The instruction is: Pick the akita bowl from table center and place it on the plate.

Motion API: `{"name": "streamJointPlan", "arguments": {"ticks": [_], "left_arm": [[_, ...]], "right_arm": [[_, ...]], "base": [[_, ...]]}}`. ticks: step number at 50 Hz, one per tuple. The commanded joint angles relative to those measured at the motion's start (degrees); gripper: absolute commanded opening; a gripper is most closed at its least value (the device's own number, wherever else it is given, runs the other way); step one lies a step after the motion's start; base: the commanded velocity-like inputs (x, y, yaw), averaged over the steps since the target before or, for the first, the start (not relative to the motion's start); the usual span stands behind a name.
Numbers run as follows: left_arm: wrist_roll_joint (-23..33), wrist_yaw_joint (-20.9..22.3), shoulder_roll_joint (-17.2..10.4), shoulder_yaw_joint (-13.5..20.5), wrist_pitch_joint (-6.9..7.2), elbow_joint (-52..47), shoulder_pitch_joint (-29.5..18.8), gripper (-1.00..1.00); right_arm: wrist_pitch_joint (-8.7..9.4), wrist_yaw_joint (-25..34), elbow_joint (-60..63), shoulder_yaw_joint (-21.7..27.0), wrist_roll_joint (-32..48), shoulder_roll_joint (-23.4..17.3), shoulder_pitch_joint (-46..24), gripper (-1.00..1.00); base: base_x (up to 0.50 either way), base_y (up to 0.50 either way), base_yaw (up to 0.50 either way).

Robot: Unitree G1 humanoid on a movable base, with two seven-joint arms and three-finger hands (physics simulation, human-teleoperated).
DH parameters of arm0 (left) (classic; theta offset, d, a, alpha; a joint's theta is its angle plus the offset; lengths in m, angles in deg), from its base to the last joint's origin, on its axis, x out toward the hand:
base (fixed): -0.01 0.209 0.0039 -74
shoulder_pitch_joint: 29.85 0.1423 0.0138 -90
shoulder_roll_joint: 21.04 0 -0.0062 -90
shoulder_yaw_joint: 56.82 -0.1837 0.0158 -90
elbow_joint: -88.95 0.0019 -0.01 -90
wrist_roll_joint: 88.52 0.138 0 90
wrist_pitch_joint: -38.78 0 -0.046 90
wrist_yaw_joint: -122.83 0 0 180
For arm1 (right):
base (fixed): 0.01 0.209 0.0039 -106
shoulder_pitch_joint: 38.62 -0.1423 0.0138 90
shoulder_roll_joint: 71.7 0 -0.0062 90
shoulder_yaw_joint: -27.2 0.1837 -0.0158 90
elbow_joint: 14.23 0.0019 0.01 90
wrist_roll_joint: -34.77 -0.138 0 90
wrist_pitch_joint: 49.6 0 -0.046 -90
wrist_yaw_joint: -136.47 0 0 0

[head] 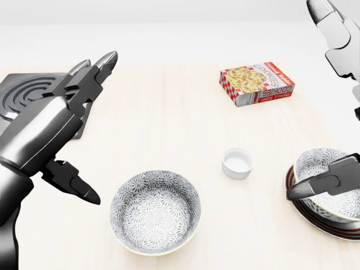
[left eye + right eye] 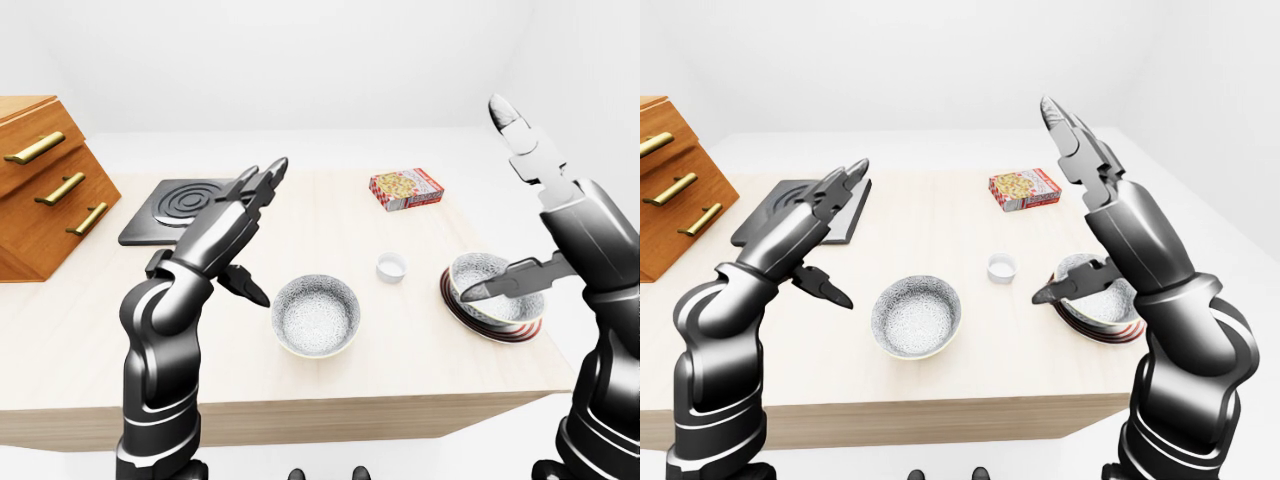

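Note:
A speckled grey akita bowl (image 1: 320, 160) sits on the dark-rimmed plate (image 1: 316, 221) at the right of the table. My right hand (image 2: 1045, 200) is open above it, fingers raised high and the thumb (image 1: 323, 183) stretched across the bowl's mouth without gripping it. A second bowl (image 1: 156, 212) of the same pattern stands on the bare wood near the table's bottom edge, centre-left. My left hand (image 1: 98, 129) hangs open to the left of that bowl, apart from it, fingers pointing up the view and the thumb pointing down-right.
A cookies box (image 1: 257, 84) lies at the upper right. A small white cup (image 1: 238, 162) stands between the two bowls. A black stove plate (image 2: 185, 210) and a wooden drawer cabinet (image 2: 45, 185) occupy the table's left side.

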Motion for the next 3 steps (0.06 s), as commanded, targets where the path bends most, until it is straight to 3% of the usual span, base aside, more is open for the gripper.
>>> {"name": "streamJointPlan", "arguments": {"ticks": [1,3], "left_arm": [[-2.0,0.0,0.4,-0.3,0.0,-1.8,1.7,1.0],[-2.0,0.0,0.6,-0.3,0.0,-2.5,2.1,1.0]], "right_arm": [[0.0,-3.5,2.7,-2.5,-3.7,3.2,1.2,1.0],[0.0,-4.1,2.7,-2.7,-4.1,3.6,1.7,1.0]], "base": [[0.0,0.0,0.0],[0.0,0.0,0.0]]}}
